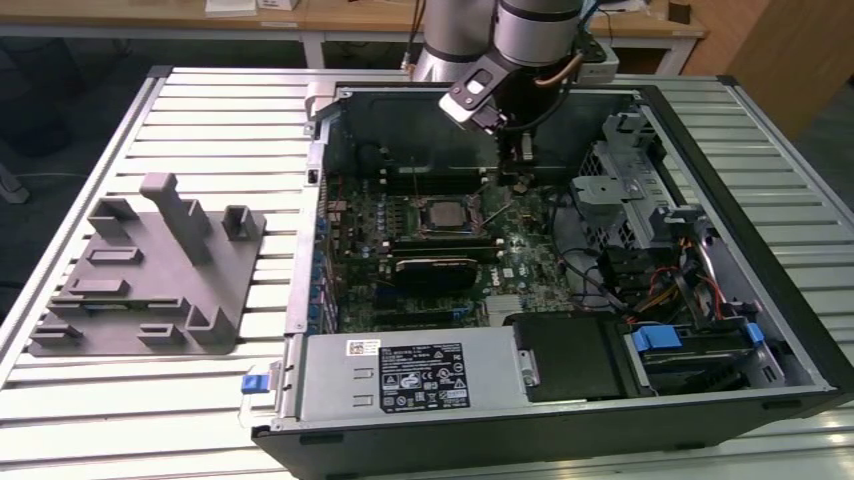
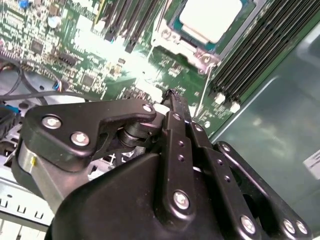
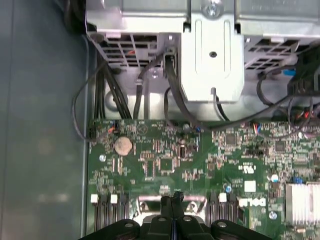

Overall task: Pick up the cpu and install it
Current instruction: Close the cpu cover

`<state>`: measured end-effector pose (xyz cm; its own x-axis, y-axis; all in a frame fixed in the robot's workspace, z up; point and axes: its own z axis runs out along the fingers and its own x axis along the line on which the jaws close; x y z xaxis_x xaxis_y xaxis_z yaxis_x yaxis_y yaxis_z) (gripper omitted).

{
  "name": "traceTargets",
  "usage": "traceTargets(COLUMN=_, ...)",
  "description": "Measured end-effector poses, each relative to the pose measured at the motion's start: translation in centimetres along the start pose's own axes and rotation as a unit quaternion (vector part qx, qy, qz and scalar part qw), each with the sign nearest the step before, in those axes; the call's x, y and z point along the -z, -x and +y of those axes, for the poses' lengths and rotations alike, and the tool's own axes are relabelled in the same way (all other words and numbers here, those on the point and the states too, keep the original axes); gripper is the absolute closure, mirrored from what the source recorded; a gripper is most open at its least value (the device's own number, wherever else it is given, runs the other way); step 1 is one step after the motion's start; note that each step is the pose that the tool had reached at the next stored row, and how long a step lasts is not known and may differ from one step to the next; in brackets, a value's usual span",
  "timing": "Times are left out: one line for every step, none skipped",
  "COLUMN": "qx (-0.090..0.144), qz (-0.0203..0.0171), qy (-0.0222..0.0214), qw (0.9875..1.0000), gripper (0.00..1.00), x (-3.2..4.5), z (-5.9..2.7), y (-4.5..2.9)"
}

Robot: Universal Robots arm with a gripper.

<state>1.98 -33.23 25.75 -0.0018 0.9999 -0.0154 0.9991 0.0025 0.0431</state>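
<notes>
The cpu [image 1: 438, 213] lies flat in the motherboard socket inside the open computer case, its silvery top facing up; the second wrist view has the cpu [image 2: 210, 17] framed by the socket's metal bracket. My gripper [image 1: 514, 180] hangs over the board, to the exterior view's right of the socket and apart from the chip. Both wrist views show the black fingertips [image 2: 172, 96] pressed together with nothing visible between them, and the gripper [image 3: 175, 198] low over the green board. A thin socket lever [image 2: 201, 105] stands close beside the tips.
The case wall [image 1: 334, 140] and drive cage [image 1: 627, 190] hem in the board. A power supply [image 1: 400, 375] and black box [image 1: 574, 355] fill the near end. Memory slots [image 2: 255, 50] flank the socket. A grey fixture [image 1: 147, 270] lies on the slatted table at the exterior view's left.
</notes>
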Motion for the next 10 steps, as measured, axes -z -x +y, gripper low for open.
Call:
traceTargets(qx=0.0, qz=0.0, qy=0.0, qw=1.0, gripper=0.89, x=-0.01, z=0.21, y=0.0)
traceTargets(qx=0.0, qz=0.0, qy=0.0, qw=1.0, gripper=0.89, x=-0.01, z=0.41, y=-0.01)
traceTargets(qx=0.0, qz=-0.0001, qy=0.0, qw=1.0, gripper=0.89, x=-0.02, z=0.62, y=-0.02)
traceTargets(qx=0.0, qz=0.0, qy=0.0, qw=1.0, gripper=0.89, x=-0.03, z=0.82, y=-0.02)
traceTargets(qx=0.0, qz=0.0, qy=0.0, qw=1.0, gripper=0.89, x=-0.04, z=1.02, y=-0.04)
traceTargets(qx=0.0, qz=0.0, qy=0.0, qw=1.0, gripper=0.89, x=-0.05, z=1.21, y=-0.04)
traceTargets(qx=0.0, qz=0.0, qy=0.0, qw=1.0, gripper=0.89, x=-0.06, z=1.39, y=-0.05)
traceTargets(qx=0.0, qz=0.0, qy=0.0, qw=1.0, gripper=0.89, x=-0.07, z=1.57, y=-0.06)
traceTargets(qx=0.0, qz=0.0, qy=0.0, qw=1.0, gripper=0.89, x=-0.07, z=1.75, y=-0.07)
traceTargets(qx=0.0, qz=0.0, qy=0.0, qw=1.0, gripper=0.89, x=-0.08, z=1.93, y=-0.08)
